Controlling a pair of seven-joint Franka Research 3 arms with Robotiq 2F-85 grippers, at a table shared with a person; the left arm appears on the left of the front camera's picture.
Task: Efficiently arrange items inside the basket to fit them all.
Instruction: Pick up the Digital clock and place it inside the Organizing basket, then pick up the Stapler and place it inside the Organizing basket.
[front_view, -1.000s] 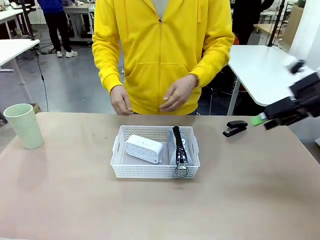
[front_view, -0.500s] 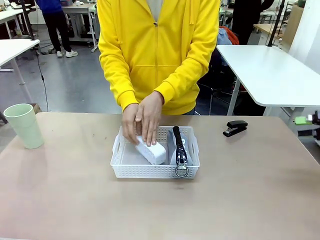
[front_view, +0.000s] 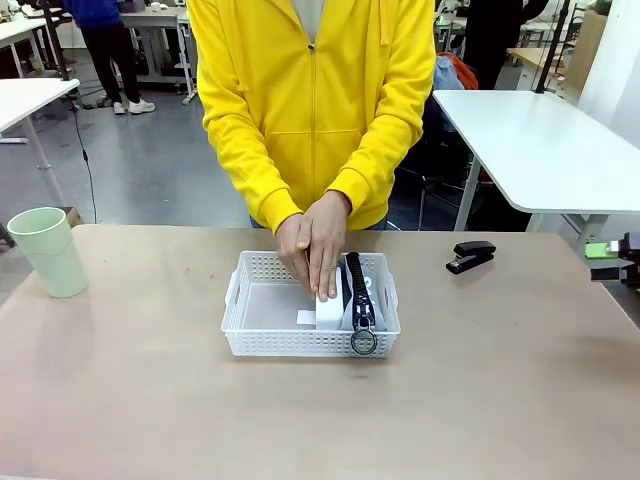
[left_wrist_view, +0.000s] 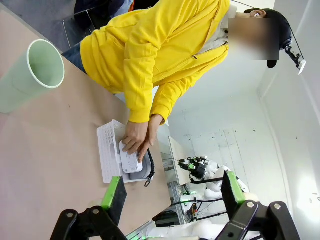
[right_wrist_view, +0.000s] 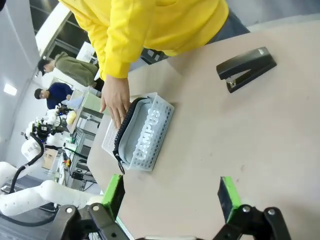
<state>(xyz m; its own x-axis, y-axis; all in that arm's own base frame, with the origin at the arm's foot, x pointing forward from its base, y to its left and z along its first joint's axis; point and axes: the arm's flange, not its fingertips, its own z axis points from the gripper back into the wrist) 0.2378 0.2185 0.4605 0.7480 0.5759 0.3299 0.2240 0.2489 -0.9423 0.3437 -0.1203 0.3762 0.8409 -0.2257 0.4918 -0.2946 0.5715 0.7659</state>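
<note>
**Left claw** (left_wrist_view: 172, 190): fingers spread wide, holding nothing.

**Pale green cup** (front_view: 47, 250): upright at the left end of the bench (front_view: 150, 400), well apart from the basket. Probably light and thin-walled. Best taken around the body or across the rim.

**Basket** (front_view: 280, 345): mid-bench, white perforated plastic. Its left half is bare.

**White box** (front_view: 328, 308): inside the basket, stood on edge against the pouch, with the person's hands (front_view: 313, 250) pressing on it. Looks rigid and smooth, possibly slippery. Grip it across the narrow faces.

**Grey pouch** (front_view: 358, 300): right side of the basket, zipper upward, ring pull at the near rim. Looks soft and should squash. Pinch it along the top. The side print reads "CAMPUS".

**Black stapler** (front_view: 470, 256): on the bench to the right of the basket, apart from it. Small, hard and likely dense. Pinch it across the sides.

**Right claw** (right_wrist_view: 171, 186): fingers spread wide, holding nothing.
</note>
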